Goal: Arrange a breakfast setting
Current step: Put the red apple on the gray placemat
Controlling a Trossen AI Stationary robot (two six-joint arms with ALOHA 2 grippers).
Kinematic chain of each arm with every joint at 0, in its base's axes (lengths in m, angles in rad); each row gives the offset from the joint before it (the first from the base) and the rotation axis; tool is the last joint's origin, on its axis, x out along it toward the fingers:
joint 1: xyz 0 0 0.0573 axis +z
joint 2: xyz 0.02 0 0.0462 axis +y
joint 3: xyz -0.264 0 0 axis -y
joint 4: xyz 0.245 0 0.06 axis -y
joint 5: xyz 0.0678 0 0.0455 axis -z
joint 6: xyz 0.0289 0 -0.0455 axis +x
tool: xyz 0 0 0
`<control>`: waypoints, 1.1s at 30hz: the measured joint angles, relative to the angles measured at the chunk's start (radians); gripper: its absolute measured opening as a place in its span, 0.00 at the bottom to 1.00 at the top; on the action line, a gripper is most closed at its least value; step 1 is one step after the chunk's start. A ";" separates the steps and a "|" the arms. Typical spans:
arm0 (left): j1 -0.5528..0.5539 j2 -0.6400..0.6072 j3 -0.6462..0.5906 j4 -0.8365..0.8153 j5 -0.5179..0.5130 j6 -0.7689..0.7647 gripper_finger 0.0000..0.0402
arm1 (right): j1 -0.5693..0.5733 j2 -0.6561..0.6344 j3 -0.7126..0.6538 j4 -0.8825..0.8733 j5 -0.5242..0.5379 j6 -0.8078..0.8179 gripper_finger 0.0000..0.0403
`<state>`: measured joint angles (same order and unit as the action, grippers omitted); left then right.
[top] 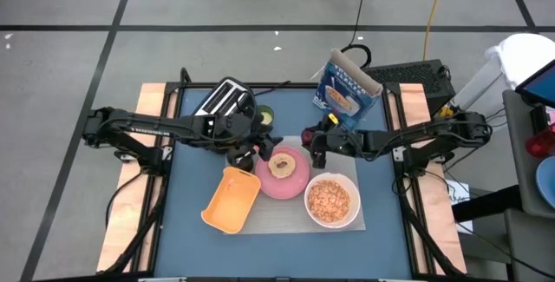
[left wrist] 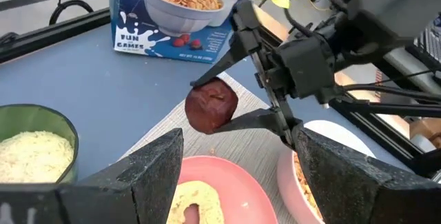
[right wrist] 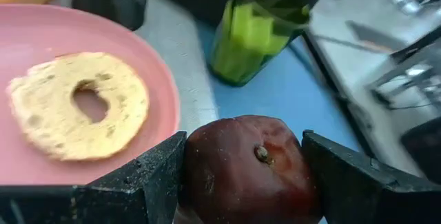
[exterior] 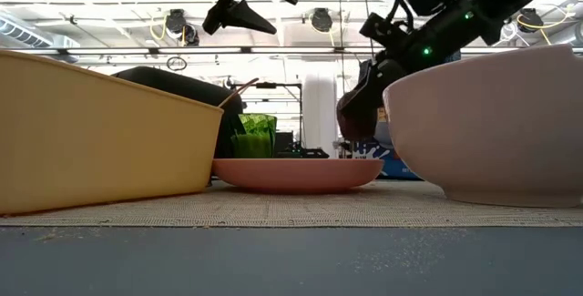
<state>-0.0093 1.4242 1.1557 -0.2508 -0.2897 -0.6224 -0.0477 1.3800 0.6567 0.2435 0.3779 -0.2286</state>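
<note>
Now your right hand [right wrist: 241, 176] grips the dark-red fruit [right wrist: 248, 165] just above the pink plate [top: 282, 176] at frame center; your left hand [left wrist: 238, 176], fingers apart, apparently empty, hovers beside it.

We find the middle of the surface [top: 191, 247] crowded: tray [top: 231, 200], plate [top: 286, 178] and bowl [top: 332, 201] sit close together on the mat [top: 277, 219], with only narrow gaps between them. Behind them the toaster [top: 224, 100], a green cup [top: 264, 115] and the cereal box [top: 345, 88] block the far edge. Both arms meet over the plate, so we see little room above it. The near strip and both near corners lie open.
</note>
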 joint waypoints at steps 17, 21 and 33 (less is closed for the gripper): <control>0.000 0.000 0.000 0.000 0.000 -0.001 0.70 | -0.171 0.000 -0.009 -0.092 -0.330 0.009 0.65; 0.000 0.000 0.000 0.000 0.000 -0.001 0.70 | -0.181 0.000 -0.048 -0.090 -0.330 0.008 0.65; 0.000 0.000 0.000 0.000 0.000 -0.002 0.70 | -0.181 0.001 -0.263 0.252 -0.329 0.000 0.65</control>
<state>-0.0093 1.4246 1.1557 -0.2504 -0.2897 -0.6239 -0.2283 1.3808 0.3935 0.4960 0.0490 -0.2291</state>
